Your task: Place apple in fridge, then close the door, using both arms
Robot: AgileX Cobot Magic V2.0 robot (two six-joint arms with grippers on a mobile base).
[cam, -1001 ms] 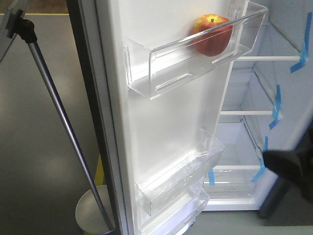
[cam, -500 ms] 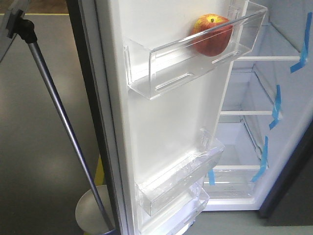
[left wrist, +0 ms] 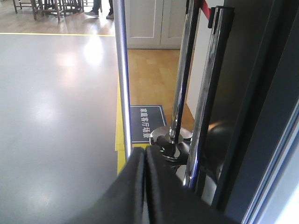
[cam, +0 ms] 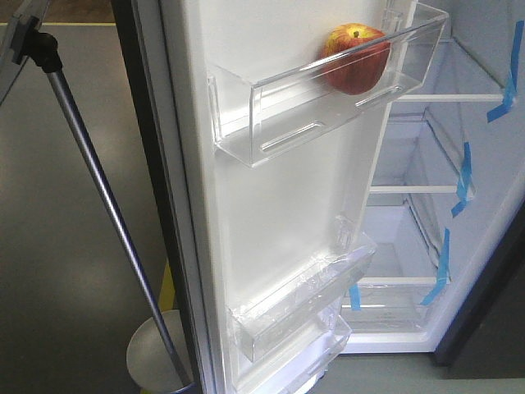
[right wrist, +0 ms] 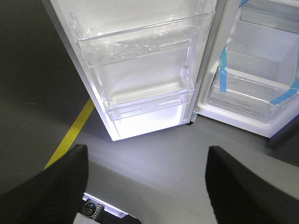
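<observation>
Grey floor (cam: 49, 246), door (cam: 279, 205) open: apple (cam: 356, 59) in door's top bin (cam: 279, 123); right gripper (right wrist: 145, 158) wide, withdrawn from door; left gripper (left wrist: 145, 156) pinched together, empty; door-closing next.

Glossy grey floor (left wrist: 51, 116), yellow line (right wrist: 70, 133)

This looks like a test hall or robotics lab rather than a home kitchen: the fridge (cam: 488, 148) stands on a polished grey floor (left wrist: 51, 116), its shelves are fixed with strips of blue tape (cam: 463, 179), and a yellow line (right wrist: 70, 134) is marked on the floor just beside its open door (cam: 279, 205). Beside the fridge stand chrome barrier posts (left wrist: 183, 70) with a red belt (left wrist: 203, 6) and a slanted silver pole (cam: 107, 213) on a round base (cam: 152, 349), with a blue floor sign (left wrist: 145, 122) near their feet. Farther from the fridge lie wooden flooring (left wrist: 149, 74), white cupboard doors (left wrist: 145, 23), chair legs (left wrist: 37, 7) and someone's shoes (left wrist: 92, 14).
</observation>
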